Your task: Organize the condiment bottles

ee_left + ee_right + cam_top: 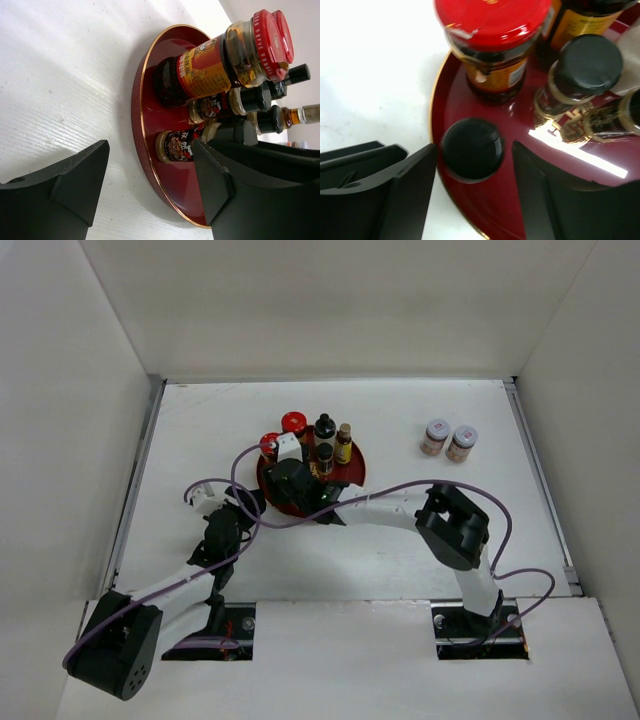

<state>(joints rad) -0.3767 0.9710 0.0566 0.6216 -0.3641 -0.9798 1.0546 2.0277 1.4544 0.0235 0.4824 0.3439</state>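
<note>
The white table (pixel 400 550) carried a round red tray (pixel 359 470) that held most of the condiment bottles (pixel 324 428), upright and close together. My right gripper (pixel 472 165) hung over the tray's edge, released, its jaws either side of a black-capped bottle (pixel 471 145) without clamping it. My left gripper (pixel 150 175) stood open beside the tray, holding nothing. Two light-lidded jars (pixel 437 436) stood on the table, well apart to the right.
</note>
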